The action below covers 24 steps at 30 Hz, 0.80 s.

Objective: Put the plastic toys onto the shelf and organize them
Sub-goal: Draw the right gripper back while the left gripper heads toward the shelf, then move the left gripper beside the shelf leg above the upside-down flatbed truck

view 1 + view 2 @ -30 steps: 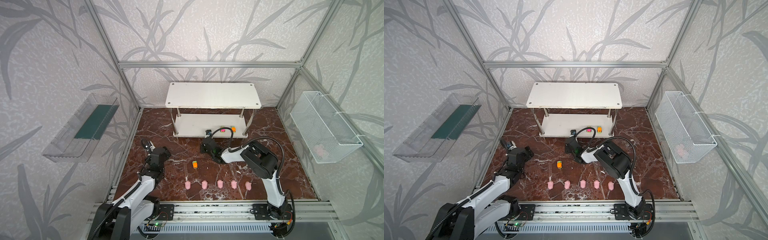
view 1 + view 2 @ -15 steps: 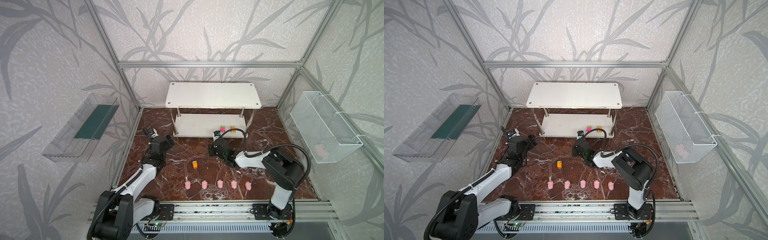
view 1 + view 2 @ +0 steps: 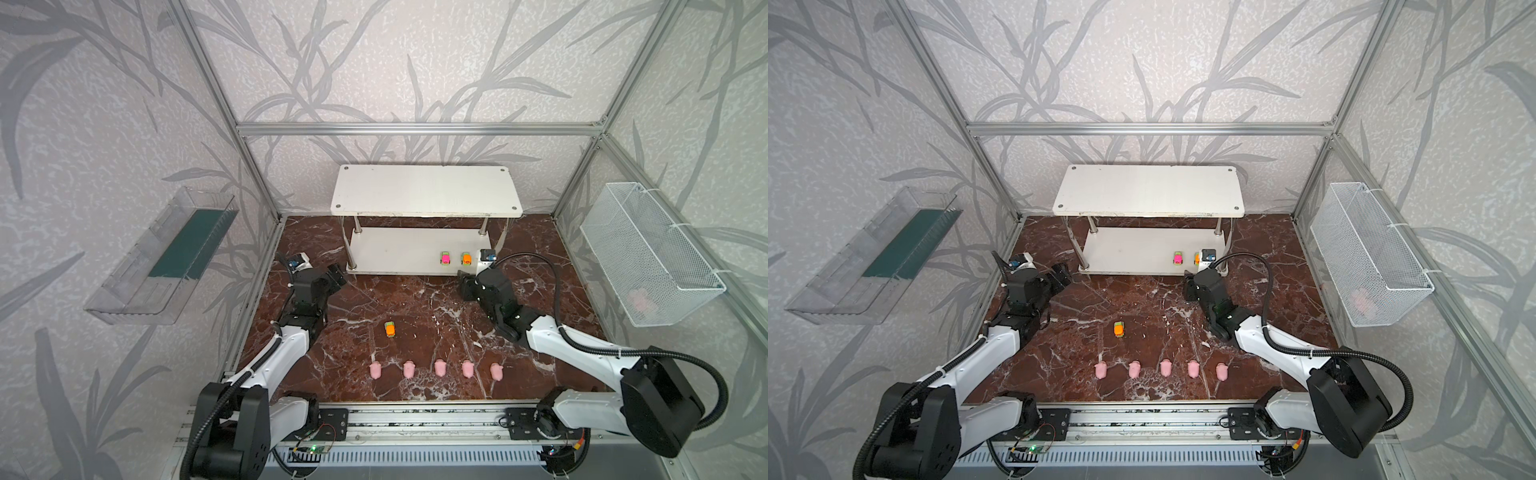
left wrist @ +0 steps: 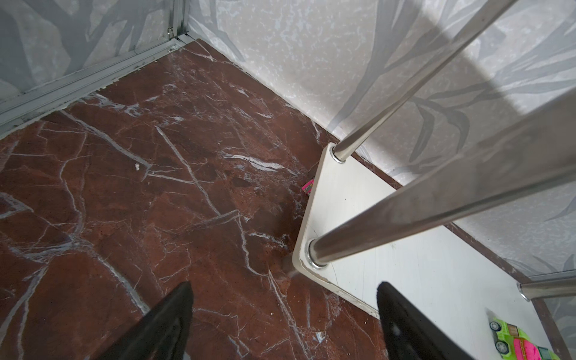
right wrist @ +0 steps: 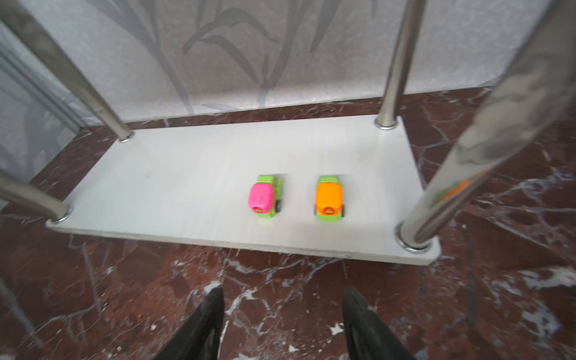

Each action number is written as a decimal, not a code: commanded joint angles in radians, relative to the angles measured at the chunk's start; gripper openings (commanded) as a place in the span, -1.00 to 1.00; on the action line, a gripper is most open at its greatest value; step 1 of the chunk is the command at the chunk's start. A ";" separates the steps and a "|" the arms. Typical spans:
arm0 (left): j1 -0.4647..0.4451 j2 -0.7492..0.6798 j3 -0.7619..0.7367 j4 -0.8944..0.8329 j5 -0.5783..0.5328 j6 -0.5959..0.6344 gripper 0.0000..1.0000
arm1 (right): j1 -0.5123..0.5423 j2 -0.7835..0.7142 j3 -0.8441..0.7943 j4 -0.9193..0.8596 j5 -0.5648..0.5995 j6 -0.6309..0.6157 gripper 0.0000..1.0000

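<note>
Shelf [image 3: 426, 189]: is standing at 12 o'clock on the marble floor [image 3: 419, 299], its top tier bare.
Parked cars: the pink car [image 5: 261, 196] and the orange car [image 5: 329, 198] are sitting side by side, apart, on the lower tier, close to its front edge toward the 3 o'clock end.
Waiting toys: the loose car [image 3: 390, 329] is lying near the floor's middle; the row of pigs [image 3: 440, 367] is standing at 6 o'clock, none on the shelf yet.
Right gripper [image 5: 283, 294]: is hovering just off that front edge, at 6 o'clock of the parked cars, jaws parted around nothing.
Left gripper [image 4: 284, 286]: is hovering by the shelf's 9 o'clock front corner, jaws spread wide, carrying nothing.
Risk, rolling: the parked cars are riding on wheels near the edge; a knock to the shelf is likely sending them off.
Risk, posts: each wrist is working close to a chrome post [image 5: 461, 149]; a careless swing is risking a strike that shifts the shelf.
Risk, pigs: they are standing close together; wide jaws coming down on one are liable to topple its neighbour.
Risk, clash: both arms reaching for the loose car at once are risking a collision.
</note>
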State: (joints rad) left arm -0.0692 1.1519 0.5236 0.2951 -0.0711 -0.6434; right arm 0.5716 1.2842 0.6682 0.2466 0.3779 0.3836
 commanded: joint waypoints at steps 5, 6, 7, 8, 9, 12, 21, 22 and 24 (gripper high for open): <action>0.072 0.042 0.033 0.053 0.107 -0.128 0.69 | -0.094 0.028 0.036 -0.038 -0.035 0.021 0.29; 0.077 0.063 0.050 0.050 0.123 -0.140 0.58 | -0.095 0.035 0.037 -0.033 -0.043 0.025 0.29; 0.080 0.087 0.074 0.050 0.144 -0.143 0.42 | -0.095 0.042 0.037 -0.028 -0.048 0.030 0.29; 0.082 0.115 0.100 0.043 0.155 -0.144 0.25 | -0.096 0.048 0.036 -0.023 -0.057 0.036 0.29; 0.083 0.148 0.131 0.037 0.169 -0.145 0.02 | -0.095 0.054 0.034 -0.020 -0.068 0.040 0.29; 0.087 0.247 0.205 0.065 0.218 -0.163 -0.47 | -0.096 0.061 0.023 -0.016 -0.086 0.058 0.29; 0.087 0.484 0.391 0.060 0.228 -0.174 -1.00 | -0.096 -0.024 -0.050 -0.027 -0.127 0.075 0.29; 0.087 0.508 0.410 0.058 0.227 -0.173 -1.00 | -0.096 -0.038 -0.059 -0.032 -0.136 0.080 0.29; 0.086 0.560 0.440 0.071 0.244 -0.175 -1.00 | -0.096 -0.067 -0.075 -0.042 -0.143 0.090 0.29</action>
State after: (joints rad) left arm 0.0147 1.6680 0.9230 0.3603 0.1566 -0.8043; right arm 0.4786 1.2648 0.6117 0.2150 0.2588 0.4530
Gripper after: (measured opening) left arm 0.048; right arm 0.643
